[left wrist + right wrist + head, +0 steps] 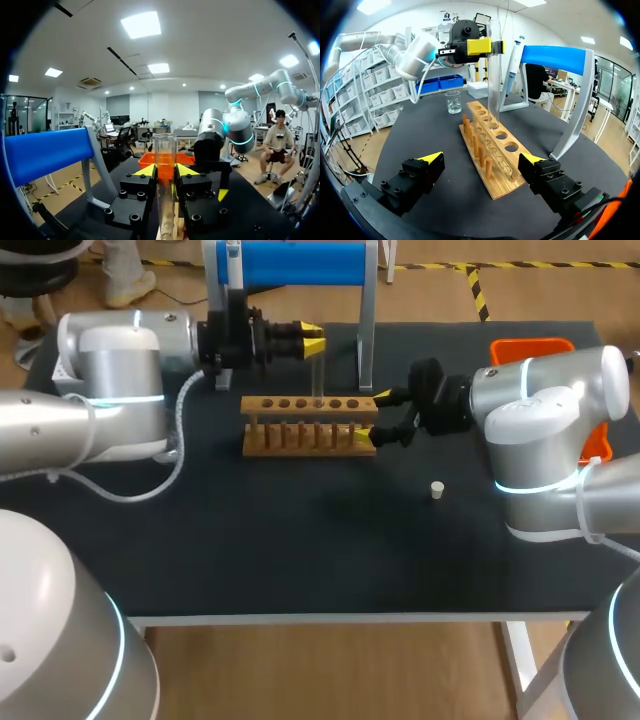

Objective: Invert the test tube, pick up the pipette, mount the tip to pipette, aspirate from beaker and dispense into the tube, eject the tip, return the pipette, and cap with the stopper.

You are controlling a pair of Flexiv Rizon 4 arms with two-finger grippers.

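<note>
Closest of all, grey links of the left arm [60,660] and right arm [610,660] fill the near corners of the head view.

The tube [318,375] stands upright over the rack [300,435]. The left claw [312,338] pinches it near its upper part, its two yellow-tipped fingers pressing on the glass from both sides. The tube's lower end is at the third hole from the rack's right end; whether it sits in the hole or hangs just above it, I cannot tell. The rack is wooden, with six holes in its top board and a row of pegs on its lower board. It lies left to right on the black tabletop [300,560], towards the far side.

The right claw [378,416] is at the rack's right end, spread wide, with one finger on the far side of that end and one on the near side. Neither finger visibly touches the wood.

The stopper [437,490], small and white, stands on the tabletop right of the rack and nearer, well apart from both claws. The pipette [515,62] hangs on the blue-topped stand [300,262] at the far edge, behind the rack. The beaker [453,102] stands past the rack's left end, below the left arm. An orange bin [530,348] sits at the far right, behind the right arm.
</note>
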